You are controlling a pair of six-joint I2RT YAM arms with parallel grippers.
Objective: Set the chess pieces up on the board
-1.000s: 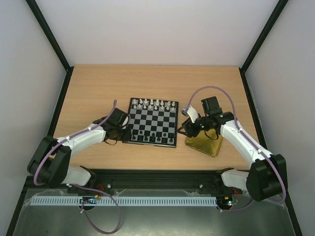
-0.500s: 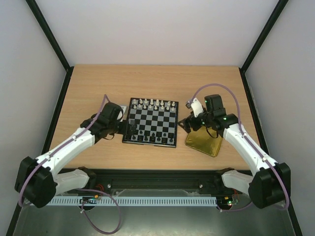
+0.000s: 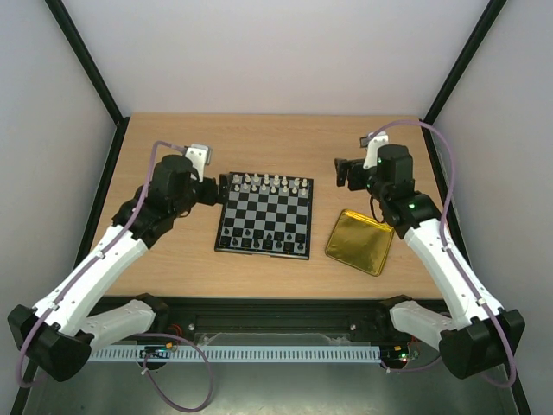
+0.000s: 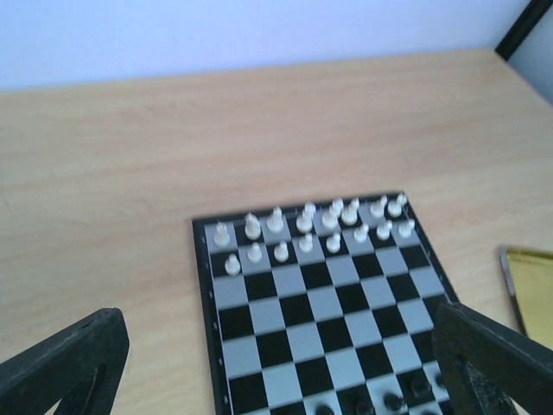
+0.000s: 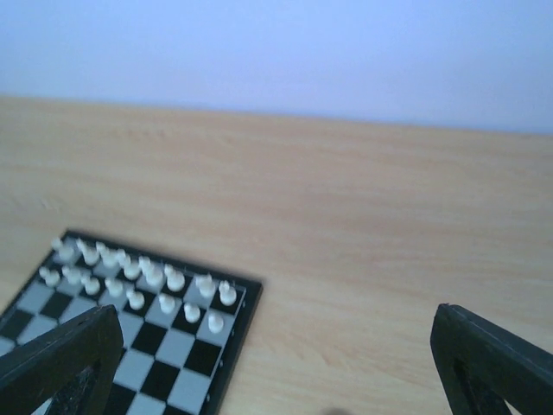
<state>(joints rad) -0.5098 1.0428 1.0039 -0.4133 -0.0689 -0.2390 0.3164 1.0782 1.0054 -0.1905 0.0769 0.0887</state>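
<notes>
Top external view, nearest first: two white arms reach out from the near edge of the table [image 3: 164, 143], one on each side. Between them lies one board [image 3: 263, 214], flat on the wood and about midway across; one gold tray [image 3: 358, 244] lies just to its right, apart from it and turned cornerwise.

The black pieces [image 3: 249, 234] stand on the board's two near rows; they are too small and dark against the squares for a sure count. Four rows of squares separate them from the white pieces [image 3: 266, 182], which fill the two far rows; eight to a row as far as I can count, sixteen in all.

The left pincer [image 3: 221, 185] hovers at the board's far left corner, its jaws spread wide with nothing between them. The right pincer [image 3: 340, 173] hangs beyond the tray, to the right of the board's far right corner and apart from it; it too is spread wide and grips nothing.

In the left wrist view, two dark fingers [image 4: 86, 341] sit in the bottom corners, far apart. Between them are a few black pieces at the bottom edge, then the checkered squares, then the two white rows; a sliver of the tray shows at the right edge.

In the right wrist view, two fingers again sit in the bottom corners. The board's corner with the white rows lies at lower left, blurred; bare wood runs beyond it to a pale wall.
</notes>
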